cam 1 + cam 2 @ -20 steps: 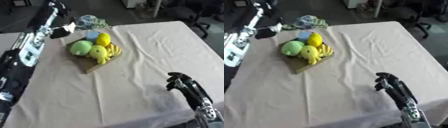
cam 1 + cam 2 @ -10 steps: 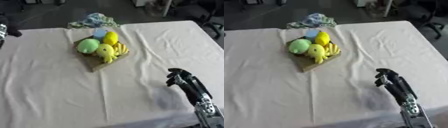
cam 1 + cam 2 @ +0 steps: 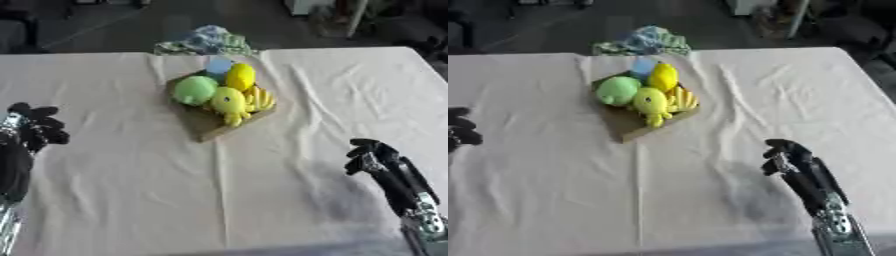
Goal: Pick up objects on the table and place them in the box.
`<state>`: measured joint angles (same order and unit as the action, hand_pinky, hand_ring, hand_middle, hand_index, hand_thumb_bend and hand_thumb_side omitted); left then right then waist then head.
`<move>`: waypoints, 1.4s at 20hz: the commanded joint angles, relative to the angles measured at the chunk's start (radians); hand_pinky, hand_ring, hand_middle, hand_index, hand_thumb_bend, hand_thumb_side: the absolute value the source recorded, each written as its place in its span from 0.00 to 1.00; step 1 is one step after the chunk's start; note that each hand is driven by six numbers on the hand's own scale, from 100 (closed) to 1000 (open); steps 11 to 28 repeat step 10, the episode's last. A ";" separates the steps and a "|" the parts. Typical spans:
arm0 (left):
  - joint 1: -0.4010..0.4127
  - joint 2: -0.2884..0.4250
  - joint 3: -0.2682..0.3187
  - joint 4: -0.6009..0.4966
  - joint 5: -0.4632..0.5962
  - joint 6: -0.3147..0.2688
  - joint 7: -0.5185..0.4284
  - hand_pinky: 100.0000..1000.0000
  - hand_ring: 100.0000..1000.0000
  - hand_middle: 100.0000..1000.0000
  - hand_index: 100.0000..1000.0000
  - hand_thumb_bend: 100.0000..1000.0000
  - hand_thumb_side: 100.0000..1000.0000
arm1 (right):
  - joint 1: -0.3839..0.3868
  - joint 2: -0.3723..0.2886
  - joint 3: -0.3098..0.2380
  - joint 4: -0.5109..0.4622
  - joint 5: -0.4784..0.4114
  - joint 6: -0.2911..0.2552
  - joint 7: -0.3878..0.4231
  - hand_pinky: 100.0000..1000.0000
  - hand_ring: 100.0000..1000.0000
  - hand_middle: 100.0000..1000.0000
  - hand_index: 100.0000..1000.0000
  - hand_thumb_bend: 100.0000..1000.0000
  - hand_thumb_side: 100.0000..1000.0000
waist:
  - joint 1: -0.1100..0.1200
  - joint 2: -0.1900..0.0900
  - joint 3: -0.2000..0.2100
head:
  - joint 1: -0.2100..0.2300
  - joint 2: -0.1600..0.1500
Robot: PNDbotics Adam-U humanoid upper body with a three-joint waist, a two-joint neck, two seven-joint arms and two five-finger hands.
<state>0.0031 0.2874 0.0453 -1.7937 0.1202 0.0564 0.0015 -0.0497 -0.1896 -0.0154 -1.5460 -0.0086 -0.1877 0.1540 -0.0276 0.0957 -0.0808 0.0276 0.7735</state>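
The box [image 3: 214,122] sits upper centre of the frame on the worktop [image 3: 131,190], filled with plush toys [image 3: 229,100] that look light and soft, best squeezed around the body. Left robot hand [image 3: 37,131] and right robot hand [image 3: 367,152] are curled, empty.

Left hand [image 3: 35,131] sits way over at the left edge, fingers [image 3: 19,108] curled in a bit and holding nothing, with its black forearm running down the side toward the bottom corner. Right hand [image 3: 369,154] is low on the right, fingers also curled and empty, hovering above the bench [image 3: 262,200]. Its arm slants down to the bottom right corner, black up top, silver joint near the edge.
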 commanded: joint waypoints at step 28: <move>0.038 -0.013 -0.027 -0.001 -0.035 -0.038 -0.061 0.55 0.48 0.45 0.68 0.00 1.00 | 0.002 -0.009 -0.036 -0.039 -0.033 -0.012 -0.044 0.45 0.47 0.49 0.72 0.00 0.53 | -0.018 -0.008 0.006 | 0.025 -0.003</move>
